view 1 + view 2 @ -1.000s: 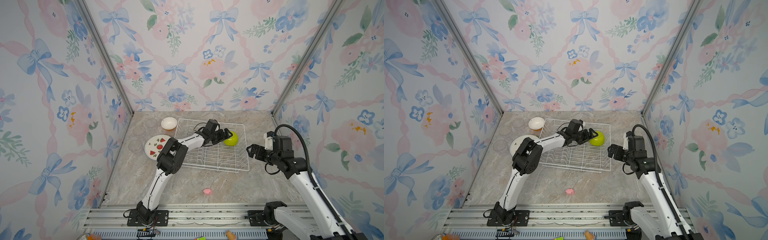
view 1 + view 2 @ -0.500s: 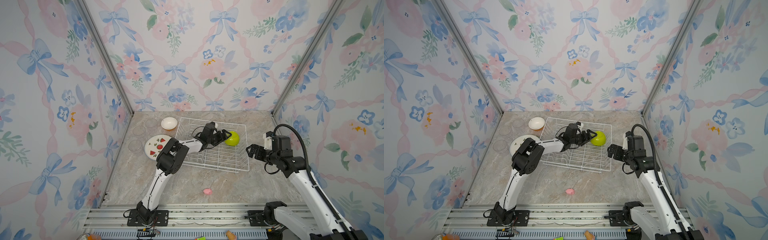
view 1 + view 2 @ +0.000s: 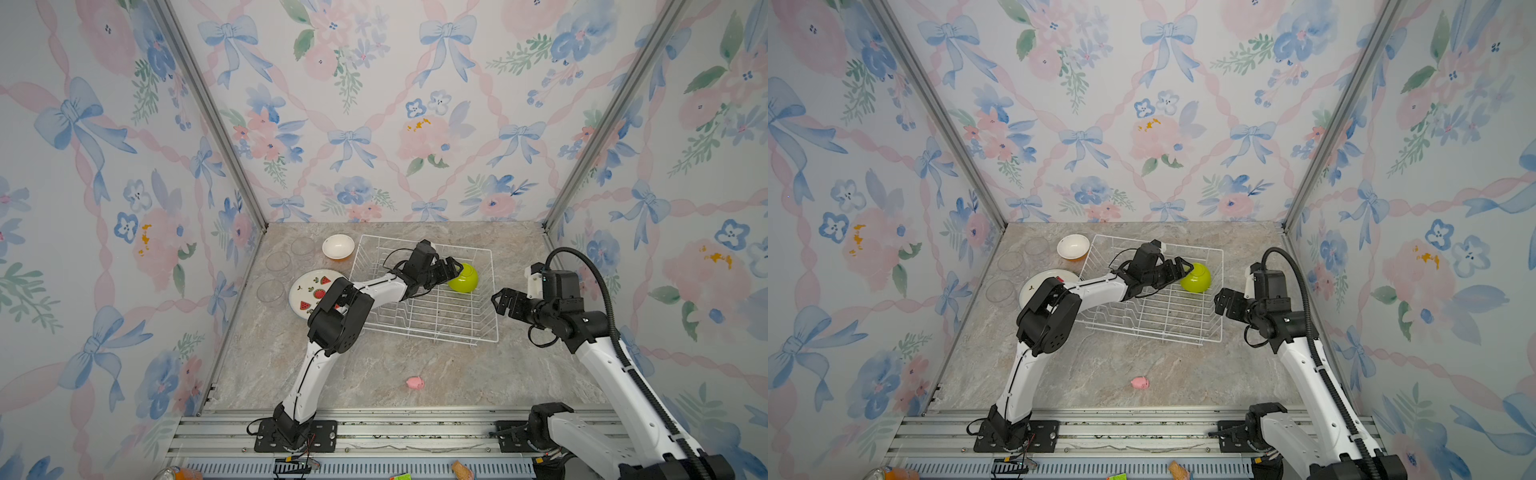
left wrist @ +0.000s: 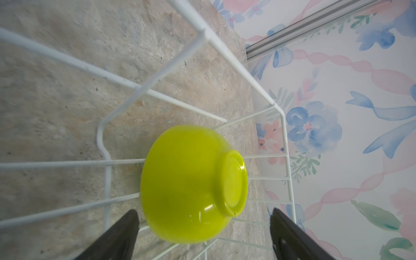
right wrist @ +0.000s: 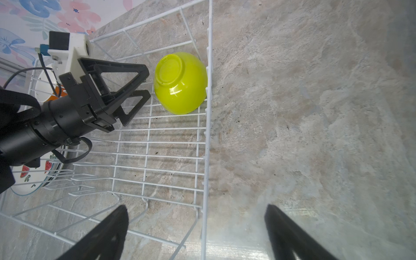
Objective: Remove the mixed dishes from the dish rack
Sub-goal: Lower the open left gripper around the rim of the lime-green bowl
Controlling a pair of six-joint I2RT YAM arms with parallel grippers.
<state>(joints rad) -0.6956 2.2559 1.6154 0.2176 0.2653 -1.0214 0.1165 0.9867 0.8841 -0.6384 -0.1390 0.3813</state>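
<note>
While the left gripper (image 3: 455, 268), jaws wide apart and empty, is facing it, the glossy lime-green bowl (image 3: 464, 280) is lying overturned in the far corner of the dish rack (image 3: 495, 316). Rigid, probably light and slippery, it is inviting a pinch across its rim; the right gripper (image 3: 498, 302) is hovering, jaws apart.

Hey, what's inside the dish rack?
Only the green bowl, tipped mouth-down in the far right corner of the rack, plus the open left gripper pointed at it. Whatever the bowl covers is hidden.

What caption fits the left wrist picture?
Open left gripper fingers at an overturned lime-green bowl in the dish rack.
</note>
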